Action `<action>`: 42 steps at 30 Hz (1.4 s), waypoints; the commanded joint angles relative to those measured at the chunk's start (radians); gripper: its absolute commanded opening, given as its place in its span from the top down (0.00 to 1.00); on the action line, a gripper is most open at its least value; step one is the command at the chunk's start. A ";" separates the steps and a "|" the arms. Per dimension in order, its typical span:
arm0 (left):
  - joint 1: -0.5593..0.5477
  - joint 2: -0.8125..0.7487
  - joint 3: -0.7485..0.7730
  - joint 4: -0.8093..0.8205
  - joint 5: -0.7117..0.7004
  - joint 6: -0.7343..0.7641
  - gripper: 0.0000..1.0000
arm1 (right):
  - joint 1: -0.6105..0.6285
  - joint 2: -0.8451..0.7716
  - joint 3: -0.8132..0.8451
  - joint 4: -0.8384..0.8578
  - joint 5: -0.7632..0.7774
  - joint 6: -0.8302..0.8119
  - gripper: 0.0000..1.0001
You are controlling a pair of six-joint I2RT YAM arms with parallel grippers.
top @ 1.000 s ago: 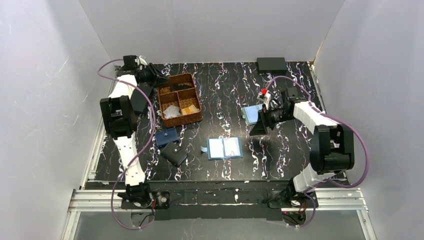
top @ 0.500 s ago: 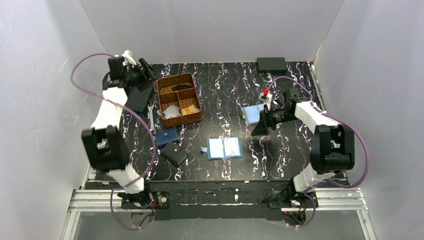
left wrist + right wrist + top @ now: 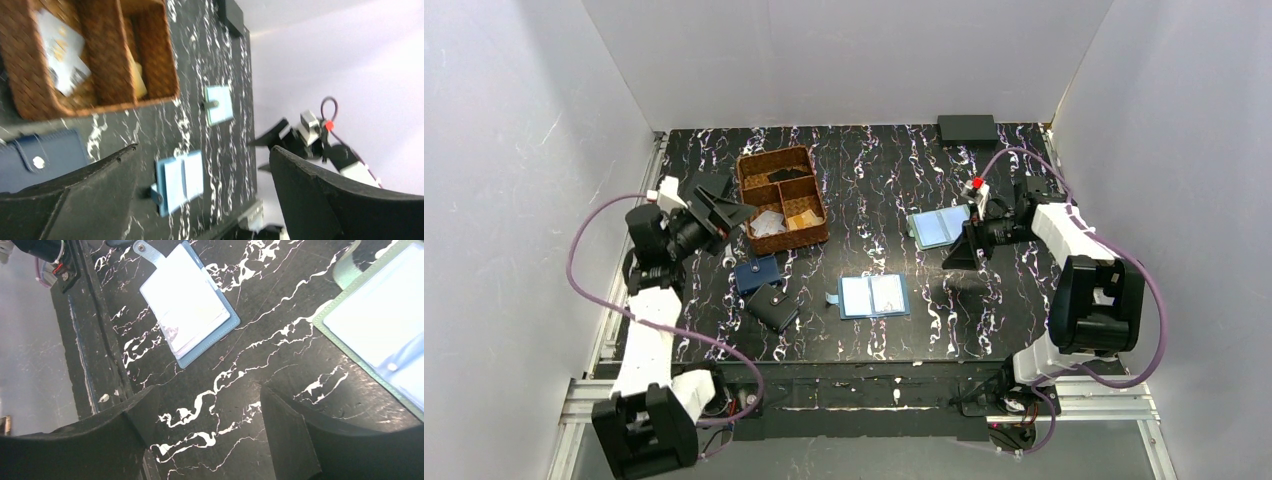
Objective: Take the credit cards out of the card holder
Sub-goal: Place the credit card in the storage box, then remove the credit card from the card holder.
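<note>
Card holder (image 3: 873, 296) lies open and flat on the marbled black table (image 3: 894, 180), near the front edge, roughly centred between the 2 arms. Credit cards (image 3: 181, 306) sit in its inner pockets as whitish panels. The right wrist view is too washed out to count them or find an exposed edge.

Left gripper (image 3: 727, 205) hangs beside the wicker basket (image 3: 758, 227), jaws spread, nothing between them, well apart from the holder. Right gripper (image 3: 959, 250) is also spread wide and empty, hovering just beside the pale green holder (image 3: 939, 227), which is not the target. A navy wallet (image 3: 757, 273) and a black wallet (image 3: 772, 307) lie left of the card holder, apart from it.

Handling, judged:
- Cards look thin, stiff, light and slick, so a fingertip pinch on a short edge should hold. A flat card on the table would be hard to get under.
- Holder is soft and light, so it will likely drag or lift with the card unless pinned.
- Best plan: 1 gripper presses down on a panel or on the snap tab (image 3: 142, 249), the other pinches whatever card lip sticks out of a pocket and pulls along the pocket direction.
- Risks: grabbing the clear pocket film with the card, or taking 2 cards at once.

No extraction has begun; both arms need to reach the holder first.
</note>
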 commanded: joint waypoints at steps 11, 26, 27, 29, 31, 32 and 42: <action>-0.238 -0.487 -0.248 -0.133 0.094 -0.045 0.02 | -0.065 -0.118 -0.030 -0.099 -0.085 -0.201 0.17; -0.816 -0.428 -0.298 -0.190 -0.356 -0.015 0.02 | -0.071 -0.164 -0.075 -0.090 -0.097 -0.262 0.17; -0.851 -0.421 -0.301 -0.190 -0.390 -0.013 0.02 | -0.076 -0.168 -0.077 -0.091 -0.099 -0.265 0.17; -0.906 -0.402 -0.304 -0.190 -0.445 -0.008 0.02 | -0.085 -0.172 -0.080 -0.091 -0.105 -0.268 0.17; -0.941 -0.379 -0.304 -0.188 -0.482 -0.004 0.02 | -0.091 -0.172 -0.082 -0.093 -0.110 -0.271 0.17; -0.950 -0.367 -0.305 -0.184 -0.495 -0.002 0.02 | -0.093 -0.171 -0.083 -0.093 -0.111 -0.274 0.17; -0.953 -0.326 -0.376 -0.094 -0.510 -0.028 0.02 | -0.096 -0.161 -0.087 -0.103 -0.110 -0.299 0.17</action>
